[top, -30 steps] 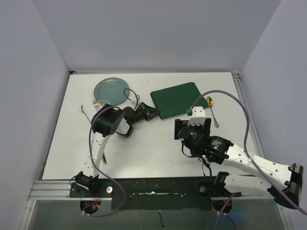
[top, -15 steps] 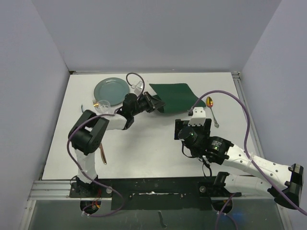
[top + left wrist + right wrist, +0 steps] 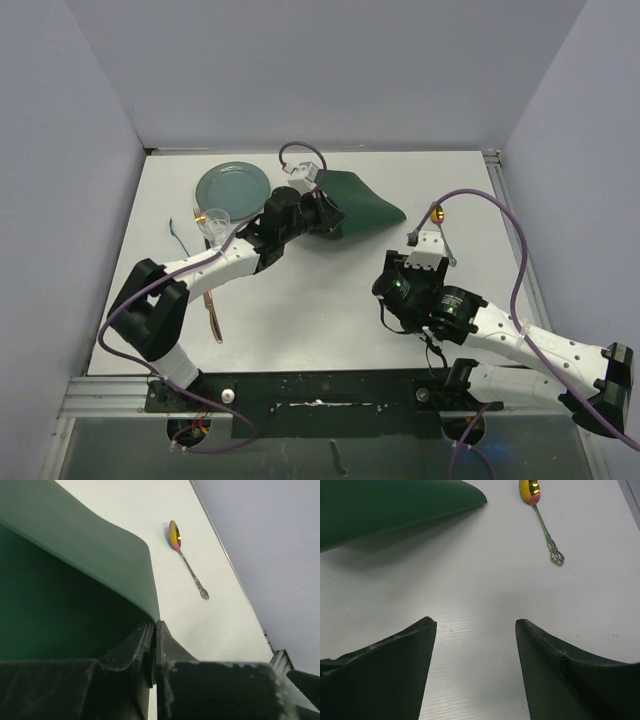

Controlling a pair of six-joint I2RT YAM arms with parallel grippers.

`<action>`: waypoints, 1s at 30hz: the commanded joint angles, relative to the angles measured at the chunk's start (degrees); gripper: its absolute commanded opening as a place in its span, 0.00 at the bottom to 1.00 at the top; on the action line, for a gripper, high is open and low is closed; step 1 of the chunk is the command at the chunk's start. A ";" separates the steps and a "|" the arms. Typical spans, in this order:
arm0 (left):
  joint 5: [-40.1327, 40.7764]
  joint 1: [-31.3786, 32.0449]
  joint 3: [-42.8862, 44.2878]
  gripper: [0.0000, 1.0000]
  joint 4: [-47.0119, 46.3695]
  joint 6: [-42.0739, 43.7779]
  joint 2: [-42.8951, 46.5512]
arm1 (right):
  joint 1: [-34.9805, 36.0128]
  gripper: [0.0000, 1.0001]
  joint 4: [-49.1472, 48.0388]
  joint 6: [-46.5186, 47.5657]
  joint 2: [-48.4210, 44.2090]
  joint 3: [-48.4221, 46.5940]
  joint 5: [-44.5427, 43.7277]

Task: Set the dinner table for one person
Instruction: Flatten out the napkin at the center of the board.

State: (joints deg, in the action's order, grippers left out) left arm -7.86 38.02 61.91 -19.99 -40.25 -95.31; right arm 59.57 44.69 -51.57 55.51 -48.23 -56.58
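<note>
Since the mat has to end up flat in front of the bases, what matters is where it hangs relative to the free patch of dinner table (image 3: pixel 320 320) between the arms. That near patch is bare white, with only a knife (image 3: pixel 212 315) off to the left beside the left arm.

Next out, right gripper (image 3: pixel 475 622) sits high over bare tabletop, jaws apart, nothing between them. From it the spoon (image 3: pixel 542 522) lies ahead and slightly right. Its long axis runs roughly away from the gripper, handle end nearest, bowl far. Right arm is clearly the nearer one for that. Placemat (image 3: pixel 365 200) lies ahead-left of the same gripper, well apart from it.

Further out, left gripper (image 3: pixel 154 630) is clamped tight on the placemat's edge, thin sheet pinched between the fingertips. The held side is up off the table and the sheet curves over. Its right-hand corner droops toward the surface; can't tell if it touches.

So the mat is far-centre, carried by the left arm, and the target patch is straight back toward the bases. My read: pull near, lower, release, with the right arm out of that lane.

Far left: plate (image 3: pixel 232 185), glass (image 3: pixel 213 220) just beside its near rim, fork (image 3: pixel 178 235) near the left edge. None placed yet.
</note>
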 commanded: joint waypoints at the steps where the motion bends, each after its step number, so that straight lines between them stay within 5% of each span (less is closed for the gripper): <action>1: 8.70 4.31 5.02 0.00 7.02 10.87 6.23 | -0.67 0.60 1.05 -4.24 -1.01 -0.17 -4.97; 5: 10.75 7.30 8.45 0.00 11.68 15.99 7.04 | -1.55 0.43 -0.48 -3.87 0.94 0.07 -4.48; 10: 4.17 10.78 11.05 0.00 17.93 21.38 7.68 | -3.43 0.37 0.85 -5.08 5.68 -2.03 -4.00; 16: 11.28 19.39 10.47 0.00 29.32 26.57 10.14 | -7.87 0.50 3.48 -7.16 9.69 -5.01 -4.17; 22: 21.86 28.15 11.47 0.00 39.26 29.03 9.38 | -13.01 0.73 3.75 -8.46 9.61 -5.74 -2.27; 30: 26.43 33.73 6.41 0.00 39.99 25.62 12.20 | -19.37 0.85 0.33 -5.53 4.62 -3.71 -0.10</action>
State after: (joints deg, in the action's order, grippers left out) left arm 17.17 68.07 70.37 17.34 -15.81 -87.31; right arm 42.59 50.09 -58.35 63.20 -51.51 -56.31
